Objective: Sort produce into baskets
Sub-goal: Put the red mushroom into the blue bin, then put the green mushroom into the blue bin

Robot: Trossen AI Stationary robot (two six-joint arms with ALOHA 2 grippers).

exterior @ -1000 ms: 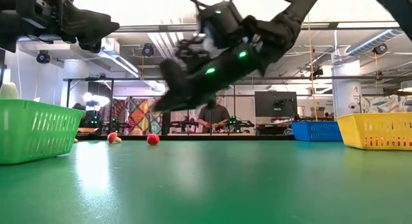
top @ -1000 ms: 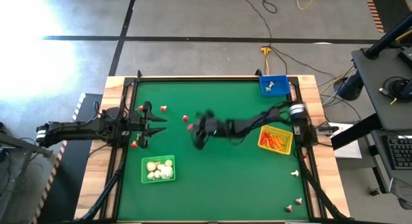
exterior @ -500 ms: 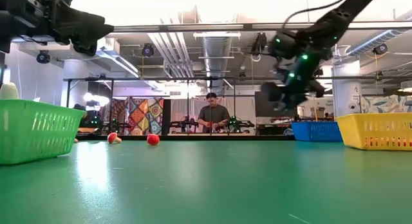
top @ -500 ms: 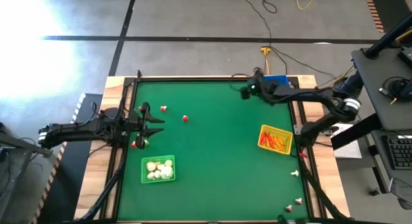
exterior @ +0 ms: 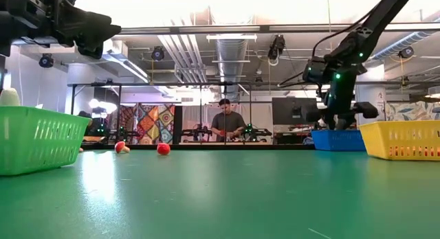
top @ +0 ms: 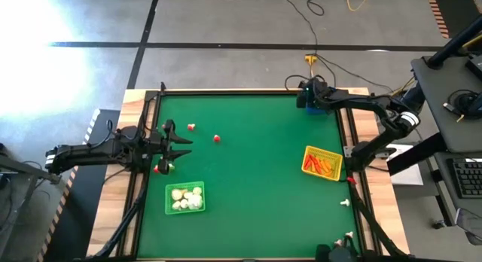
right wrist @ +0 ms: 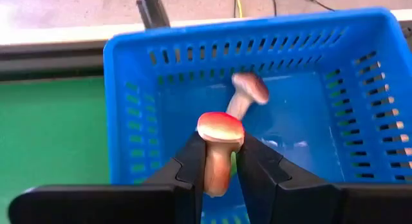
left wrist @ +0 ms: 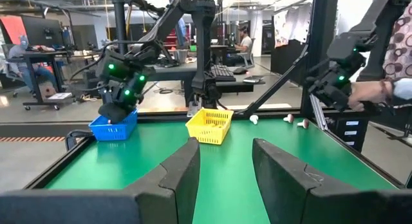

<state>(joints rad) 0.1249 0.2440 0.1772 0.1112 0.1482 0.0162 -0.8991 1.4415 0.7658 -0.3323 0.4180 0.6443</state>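
Observation:
My right gripper [top: 310, 96] is over the blue basket [right wrist: 309, 76] at the table's far right corner. It is shut on a small red-capped mushroom piece [right wrist: 219, 150]. A second such piece [right wrist: 248, 92] lies in the blue basket. My left gripper [top: 177, 139] is open and empty, raised over the table's left side. Red pieces [top: 216, 138] [top: 191, 127] lie on the green mat. The green basket [top: 184, 198] holds whitish bulbs. The yellow basket [top: 322, 162] holds orange sticks. My right gripper pinches the mushroom piece's pale stem [right wrist: 217, 172] between its two fingers [right wrist: 254, 163]. The red cap [right wrist: 220, 127] sticks out past the fingertips. The fingers point down into the blue basket from above. The piece is lifted clear of the basket's floor.
Pale pieces [top: 345, 203] [top: 349, 236] lie near the table's right and near edges. One red piece [top: 157, 169] lies under my left arm. In the low view the blue basket [exterior: 337, 139] and the yellow basket [exterior: 402, 139] stand side by side. A person stands beyond the table.
My right gripper has gone from the middle of the table toward the far right corner, carrying the red-capped piece, and now stands over the blue basket. The red piece that lay beside it on the mat is gone from there.

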